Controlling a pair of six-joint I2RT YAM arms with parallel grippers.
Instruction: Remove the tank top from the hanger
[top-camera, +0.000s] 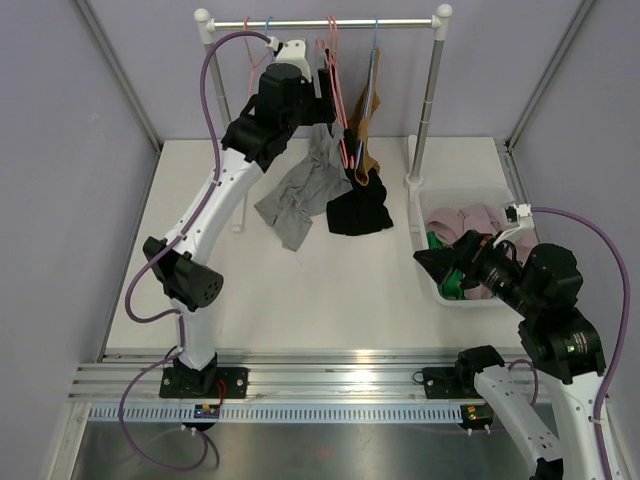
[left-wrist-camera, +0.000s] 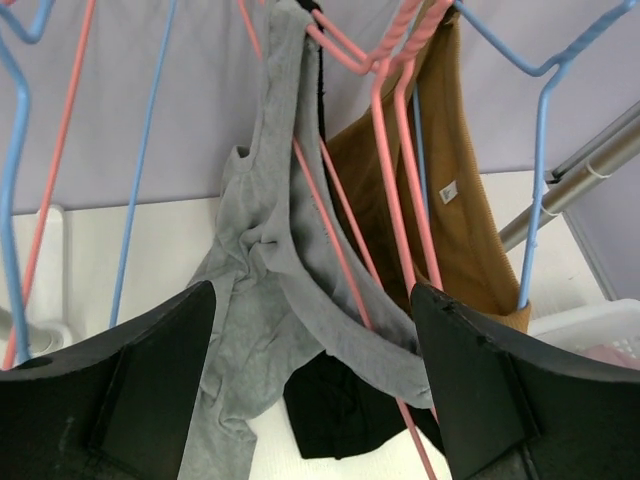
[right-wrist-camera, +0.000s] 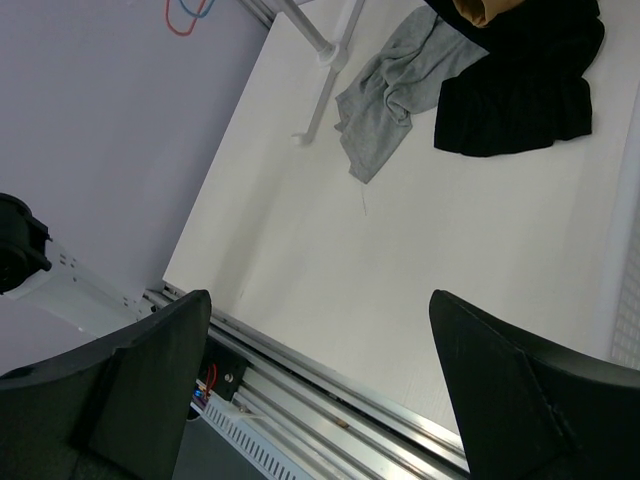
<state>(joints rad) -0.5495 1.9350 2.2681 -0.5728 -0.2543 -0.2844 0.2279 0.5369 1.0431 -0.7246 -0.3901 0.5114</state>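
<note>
Left wrist view: gray tank top (left-wrist-camera: 262, 260) hangs at 12 o'clock from the wide-open, empty left hand (left-wrist-camera: 312, 310). Right hand (right-wrist-camera: 320, 300) is open and empty too.

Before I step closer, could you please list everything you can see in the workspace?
clothes rail: one, white posts with a silver bar, far edge of the table
pink hangers: at least two, on the rail
blue hangers: at least two, on the rail
grey tank top: one, on a pink hanger, lower end on the table
brown garment: one, hanging beside it
black garment: one, pooled below the hangers
bin: one, white, table's right side
clothes pile: pink and green, in the bin
table: one, white
left arm: at the hangers, jaws open
right arm: by the bin, jaws open
</note>
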